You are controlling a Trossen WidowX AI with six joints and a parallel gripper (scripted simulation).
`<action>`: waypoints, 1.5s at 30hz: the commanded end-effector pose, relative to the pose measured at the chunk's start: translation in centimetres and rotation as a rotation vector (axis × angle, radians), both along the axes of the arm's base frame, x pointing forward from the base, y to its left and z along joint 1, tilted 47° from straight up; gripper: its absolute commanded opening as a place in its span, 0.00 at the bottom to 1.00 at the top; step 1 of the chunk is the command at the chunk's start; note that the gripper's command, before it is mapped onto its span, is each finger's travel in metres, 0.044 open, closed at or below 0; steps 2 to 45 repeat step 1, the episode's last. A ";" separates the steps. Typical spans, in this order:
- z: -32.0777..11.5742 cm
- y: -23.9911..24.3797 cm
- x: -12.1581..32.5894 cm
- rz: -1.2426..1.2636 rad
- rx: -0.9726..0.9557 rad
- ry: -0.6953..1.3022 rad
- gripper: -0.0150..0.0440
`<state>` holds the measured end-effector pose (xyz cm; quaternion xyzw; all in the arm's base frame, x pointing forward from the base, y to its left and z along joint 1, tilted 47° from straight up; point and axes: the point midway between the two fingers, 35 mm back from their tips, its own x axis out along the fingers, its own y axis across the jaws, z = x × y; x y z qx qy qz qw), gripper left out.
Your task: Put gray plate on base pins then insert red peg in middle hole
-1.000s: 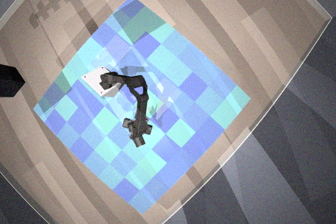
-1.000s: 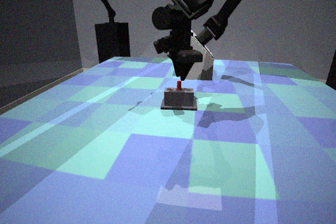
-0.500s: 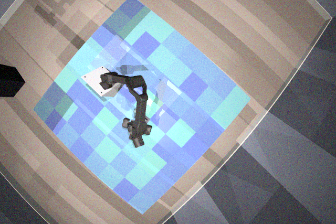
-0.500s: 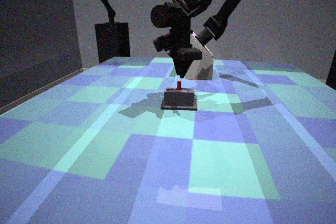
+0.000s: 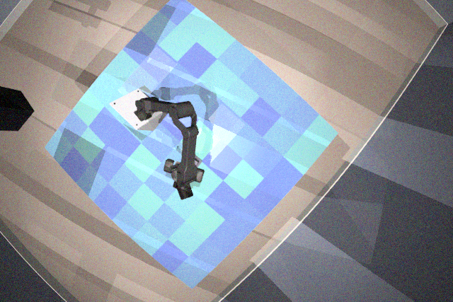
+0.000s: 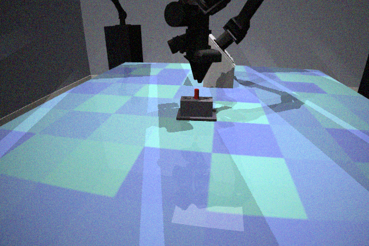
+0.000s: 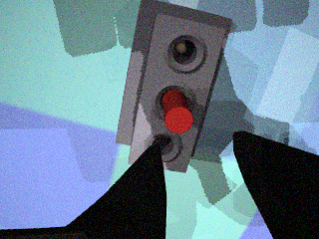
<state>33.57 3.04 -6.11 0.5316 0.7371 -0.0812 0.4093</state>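
Observation:
The gray plate (image 6: pixel 196 106) (image 7: pixel 209 45), a thick block with three holes, lies flat on the wider base (image 6: pixel 181 118) (image 7: pixel 131 107). A pin tip shows inside its far hole in the wrist view; the near hole is partly hidden by a finger. The red peg (image 6: pixel 196 93) (image 7: pixel 177 119) stands upright in the middle hole, with a short part of it above the plate's top. My gripper (image 6: pixel 199 81) (image 7: pixel 197 147) is partly open and empty. Its fingertips are a little above the peg's top and do not touch it.
The arm's white mount (image 5: pixel 126 107) (image 6: pixel 218 72) stands behind the base in the exterior view. A black pedestal (image 5: pixel 14 110) (image 6: pixel 123 44) stands off the checkered mat and bears another dark arm (image 6: pixel 117 2). Shadows and light patches fall across the mat.

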 end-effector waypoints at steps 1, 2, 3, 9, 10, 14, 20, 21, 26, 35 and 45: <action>0.2 -0.2 0.0 0.003 -0.004 -0.006 0.51; 0.2 -0.2 0.0 0.003 -0.004 -0.006 0.51; 0.2 -0.2 0.0 0.003 -0.004 -0.006 0.51; 0.2 -0.2 0.0 0.003 -0.004 -0.006 0.51; 0.2 -0.2 0.0 0.003 -0.004 -0.006 0.51; 0.2 -0.2 0.0 0.003 -0.004 -0.006 0.51; 0.2 -0.2 0.0 0.003 -0.004 -0.006 0.51; 0.2 -0.2 0.0 0.003 -0.004 -0.006 0.51; 0.2 -0.2 0.0 0.003 -0.004 -0.006 0.51; 0.2 -0.2 0.0 0.003 -0.004 -0.006 0.51; 0.2 -0.2 0.0 0.003 -0.004 -0.006 0.51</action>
